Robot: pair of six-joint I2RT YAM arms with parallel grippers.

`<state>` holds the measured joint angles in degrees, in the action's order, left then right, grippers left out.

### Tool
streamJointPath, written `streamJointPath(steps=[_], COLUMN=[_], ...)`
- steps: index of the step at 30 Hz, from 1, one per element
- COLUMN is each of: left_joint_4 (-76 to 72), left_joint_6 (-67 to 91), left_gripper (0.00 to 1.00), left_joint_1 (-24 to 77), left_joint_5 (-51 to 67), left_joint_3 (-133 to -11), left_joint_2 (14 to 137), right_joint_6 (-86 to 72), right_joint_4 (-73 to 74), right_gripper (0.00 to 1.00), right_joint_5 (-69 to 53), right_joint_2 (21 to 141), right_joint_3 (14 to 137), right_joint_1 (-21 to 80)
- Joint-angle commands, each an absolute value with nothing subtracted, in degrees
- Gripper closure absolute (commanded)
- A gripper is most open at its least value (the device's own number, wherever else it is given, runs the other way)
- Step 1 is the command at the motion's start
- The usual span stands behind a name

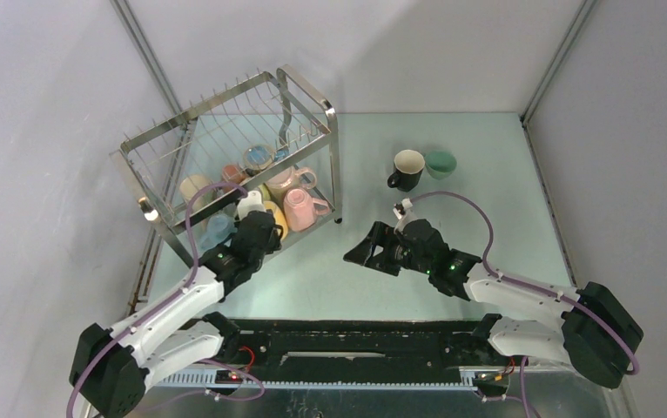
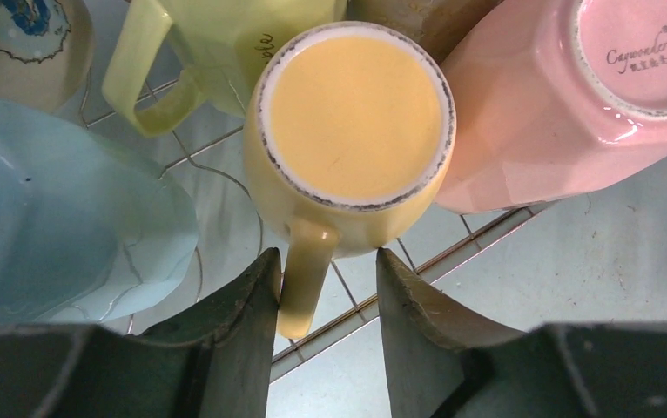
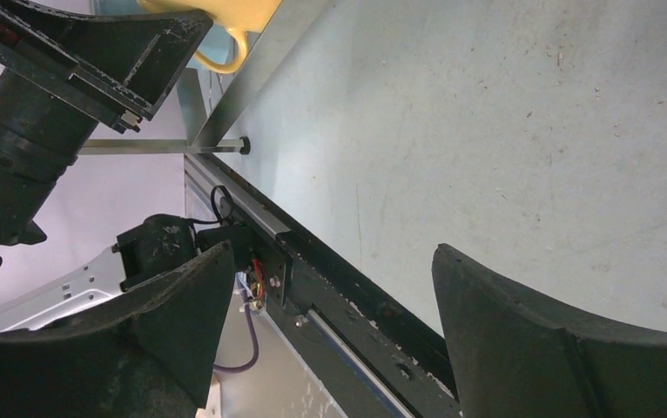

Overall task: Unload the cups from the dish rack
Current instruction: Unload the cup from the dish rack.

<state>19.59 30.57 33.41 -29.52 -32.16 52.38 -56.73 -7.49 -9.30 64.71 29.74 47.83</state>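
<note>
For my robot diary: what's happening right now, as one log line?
left gripper: straddling yellow mug handle, unclamped | right gripper: open, empty, over table | rack: pink mug, others inside

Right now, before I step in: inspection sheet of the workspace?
Surface: pale green table, lightly scuffed.
Job's things: dish rack rear left, cups inside; yellow cup upside down; black cup and green cup out on the table.
Clutter: nothing seen.
Pincers: left pincer straddles the yellow cup's handle, gap on one side; right pincer open, empty.
Cables: purple cables loop along both arms.
Surroundings: grey walls.
</note>
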Motion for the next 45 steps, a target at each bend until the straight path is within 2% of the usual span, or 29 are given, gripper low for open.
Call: streamJointPath(steps=[1, 16, 27, 33, 38, 45], left_joint_4=[16.8, 15.8, 15.0, 15.1, 17.0, 20.7], left_joint_6=[32.1, 33.9, 34.7, 34.2, 32.7, 30.6], left_gripper=[0.55, 0.6, 0.7, 0.83, 0.99, 1.0], left_joint_1=[33.2, 33.2, 33.1, 33.1, 33.1, 33.1], left_joint_5=[-28.8, -30.2, -31.9, -32.1, -31.7, -30.0], left_joint_3=[-30.7, -30.1, -31.1, -32.5, -34.0, -36.1], left_joint_2=[54.1, 59.5, 63.5, 63.7, 61.6, 56.7], right_joint_6=[-55.5, -55.5, -54.9, -54.9, -54.6, -54.8], right_joint_4=[-7.1, -7.4, -6.5, -6.4, -6.2, -7.1], right_gripper=[0.1, 0.1, 0.1, 0.1, 0.1, 0.1], right_joint_5=[-7.9, -7.7, -7.5, -7.5, -7.2, -7.3], right_joint_2=[63.5, 64.3, 63.8, 63.7, 63.5, 63.7], right_joint_3=[31.9, 31.9, 31.9, 31.9, 31.9, 31.9], right_joint_1=[48.6, 48.9, 48.9, 48.9, 48.9, 48.9])
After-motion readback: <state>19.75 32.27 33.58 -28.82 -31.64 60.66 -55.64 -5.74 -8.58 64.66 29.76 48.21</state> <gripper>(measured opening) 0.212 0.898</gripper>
